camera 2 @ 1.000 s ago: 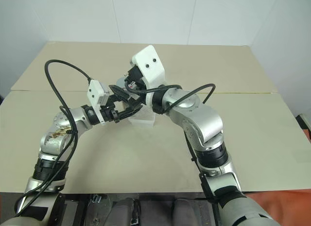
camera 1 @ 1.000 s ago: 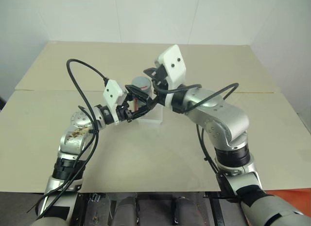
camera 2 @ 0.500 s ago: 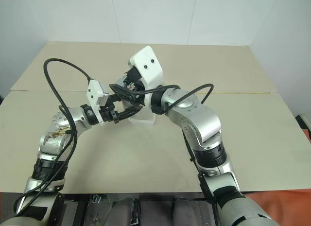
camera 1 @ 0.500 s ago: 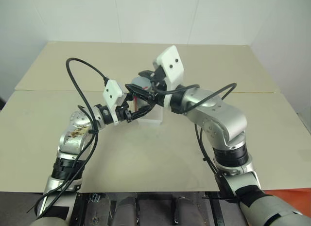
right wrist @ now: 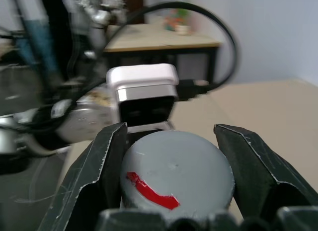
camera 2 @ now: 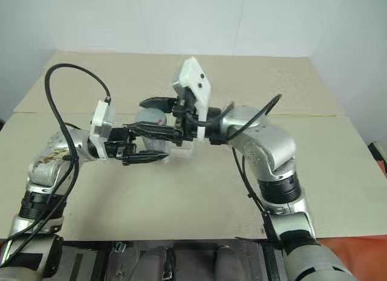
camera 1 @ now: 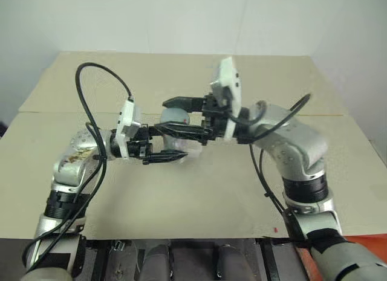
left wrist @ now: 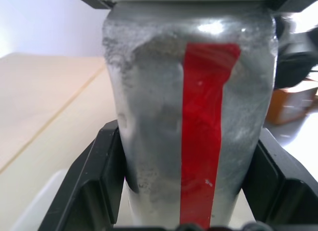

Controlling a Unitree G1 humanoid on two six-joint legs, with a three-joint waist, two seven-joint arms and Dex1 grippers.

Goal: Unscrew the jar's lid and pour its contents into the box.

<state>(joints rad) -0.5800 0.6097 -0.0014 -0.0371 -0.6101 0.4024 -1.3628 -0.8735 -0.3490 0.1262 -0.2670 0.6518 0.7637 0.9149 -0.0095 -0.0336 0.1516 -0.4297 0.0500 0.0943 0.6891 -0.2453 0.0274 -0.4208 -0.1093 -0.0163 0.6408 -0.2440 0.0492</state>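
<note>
Jar [left wrist: 189,126] — silvery, frosted-clear wall, mottled grey inside, with one solid red stripe running its height. Lid [right wrist: 176,176]: flat matt grey top carrying a short curved red mark. Black fingers [left wrist: 94,186] of the left gripper [camera 1: 164,143] at either side of the jar; the right gripper [camera 1: 181,116] likewise black, flanking the lid. White camera housings on both wrists, black cables. Box [camera 2: 184,149] just beside the jar — translucent white. Table [camera 1: 199,190] under the jar: plain pale beige, no pattern.
</note>
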